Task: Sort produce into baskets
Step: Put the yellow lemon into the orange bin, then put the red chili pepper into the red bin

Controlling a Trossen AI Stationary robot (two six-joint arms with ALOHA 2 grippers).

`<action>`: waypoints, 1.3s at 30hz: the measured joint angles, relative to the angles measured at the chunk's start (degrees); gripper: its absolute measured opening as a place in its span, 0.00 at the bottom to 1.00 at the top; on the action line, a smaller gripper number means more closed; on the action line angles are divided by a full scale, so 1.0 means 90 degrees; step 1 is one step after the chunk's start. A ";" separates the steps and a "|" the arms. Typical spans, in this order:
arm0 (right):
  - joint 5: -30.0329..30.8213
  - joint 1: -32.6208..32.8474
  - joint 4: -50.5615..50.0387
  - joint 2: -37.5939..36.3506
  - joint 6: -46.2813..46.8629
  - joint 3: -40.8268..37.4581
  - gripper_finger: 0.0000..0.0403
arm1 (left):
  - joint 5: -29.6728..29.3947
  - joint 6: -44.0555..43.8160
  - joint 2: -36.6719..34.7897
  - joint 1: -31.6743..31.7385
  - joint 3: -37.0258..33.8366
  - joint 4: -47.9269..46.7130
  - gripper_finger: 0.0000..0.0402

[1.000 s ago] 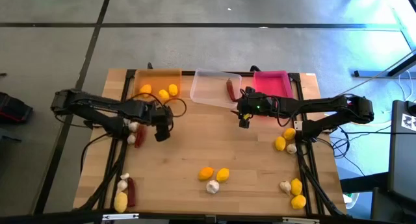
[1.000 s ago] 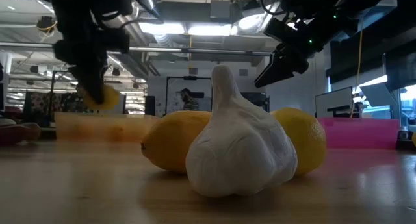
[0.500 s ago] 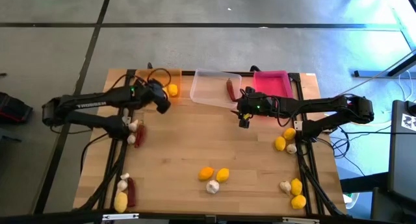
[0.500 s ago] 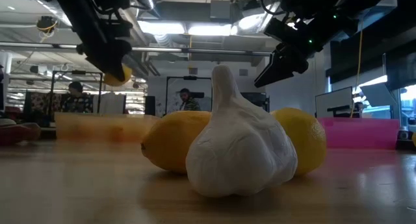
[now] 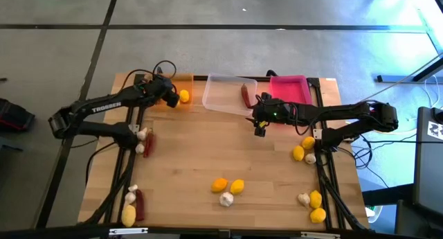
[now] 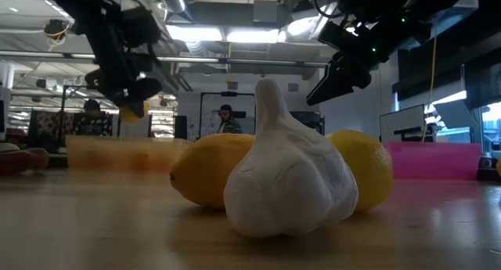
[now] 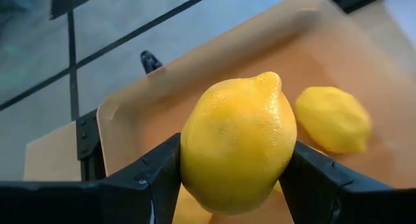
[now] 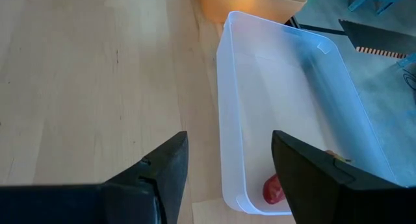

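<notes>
My left gripper (image 5: pixel 169 97) is over the translucent orange tray (image 5: pixel 147 80) at the table's far left and is shut on a yellow lemon (image 7: pixel 237 143). The lemon also shows in the low view (image 6: pixel 131 110). Another lemon (image 7: pixel 333 119) lies in the tray below. My right gripper (image 5: pixel 259 129) is open and empty, above the table just in front of the clear tray (image 8: pixel 286 113). A dark red chili (image 8: pixel 274 190) lies in that tray. The pink tray (image 5: pixel 289 86) stands to the clear tray's right. My left gripper pinches the lemon by its two opposite sides (image 7: pixel 188 152) between its two fingers, around the lemon's middle. The lemon's pointed tip (image 7: pixel 270 78) faces away from the wrist. The lemon is lifted clear, above the orange tray's floor.
Loose produce lies on the table. Two lemons and a garlic bulb (image 5: pixel 226 199) are at the near middle. Lemons and garlic (image 5: pixel 304 150) are at the right edge and the near right (image 5: pixel 315 201). Garlic and chili (image 5: pixel 144 138) are at the left, and more (image 5: pixel 131 204) at the near left.
My left gripper has carried the lemon from above the table's left middle toward the far edge. It has turned and now stands over the orange tray, still shut on the lemon. My right gripper has kept still.
</notes>
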 joint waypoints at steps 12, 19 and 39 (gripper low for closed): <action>0.0001 -0.0002 0.0000 0.0000 0.0000 0.0000 0.53 | 0.0024 -0.0059 0.0719 0.0622 -0.0182 0.0254 0.53; 0.0001 -0.0002 0.0000 0.0000 0.0000 0.0000 0.53 | 0.0202 -0.0051 0.0908 0.0736 -0.0182 0.0253 0.54; 0.0001 0.0001 0.0000 0.0000 0.0000 0.0000 0.53 | 0.0671 0.0169 0.0739 0.0347 0.0064 0.0394 0.69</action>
